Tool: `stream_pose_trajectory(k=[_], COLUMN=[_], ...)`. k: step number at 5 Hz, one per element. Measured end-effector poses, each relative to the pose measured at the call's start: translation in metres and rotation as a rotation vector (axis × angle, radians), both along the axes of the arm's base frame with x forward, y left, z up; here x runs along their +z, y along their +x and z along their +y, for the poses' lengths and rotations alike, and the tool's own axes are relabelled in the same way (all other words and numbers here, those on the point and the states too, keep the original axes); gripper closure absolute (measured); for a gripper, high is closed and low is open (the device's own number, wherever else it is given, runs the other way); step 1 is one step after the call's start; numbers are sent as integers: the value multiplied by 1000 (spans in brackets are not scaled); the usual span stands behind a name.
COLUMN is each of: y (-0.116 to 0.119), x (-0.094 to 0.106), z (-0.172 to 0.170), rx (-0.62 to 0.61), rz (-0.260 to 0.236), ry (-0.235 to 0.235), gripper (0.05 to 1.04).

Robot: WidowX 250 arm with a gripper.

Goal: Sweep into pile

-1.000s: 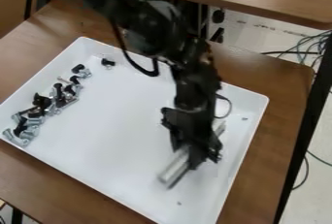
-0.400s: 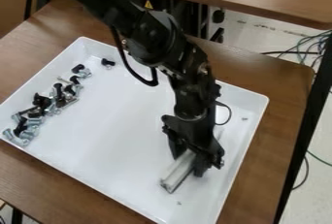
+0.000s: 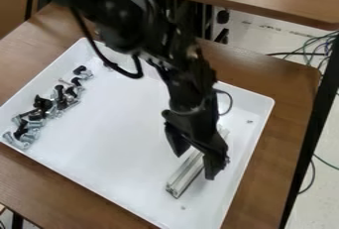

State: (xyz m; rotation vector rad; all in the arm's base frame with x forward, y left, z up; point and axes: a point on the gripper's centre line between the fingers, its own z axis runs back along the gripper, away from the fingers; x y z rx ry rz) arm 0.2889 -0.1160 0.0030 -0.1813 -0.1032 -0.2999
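Observation:
The black gripper (image 3: 195, 165) is over the right part of the white tray (image 3: 112, 134), pointing down, with its fingers spread open on either side of a silver metal bar (image 3: 186, 174). The bar lies at a slant on the tray floor, its near end toward the front and its far part behind the gripper. White gap shows between the left finger and the bar. Black and silver screws (image 3: 43, 105) form a loose, elongated group along the tray's left side.
A tiny piece (image 3: 250, 121) lies near the tray's right wall, and another small one (image 3: 183, 207) near the front corner. The tray stands on a brown table (image 3: 281, 139). A second wooden surface (image 3: 265, 0) is behind, with cables (image 3: 317, 44) on the floor at right.
The arm's upper links have shifted left. The gripper's fingers have spread wider around the bar, which has hardly moved since the middle frame. The screws at left stay as they were.

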Motion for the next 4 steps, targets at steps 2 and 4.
stream_pose_trajectory(k=[2,4], y=[-17,-43], x=[17,33], z=[91,183], rx=[398,747], rz=[8,-6], ry=[115,194], gripper=[85,85])
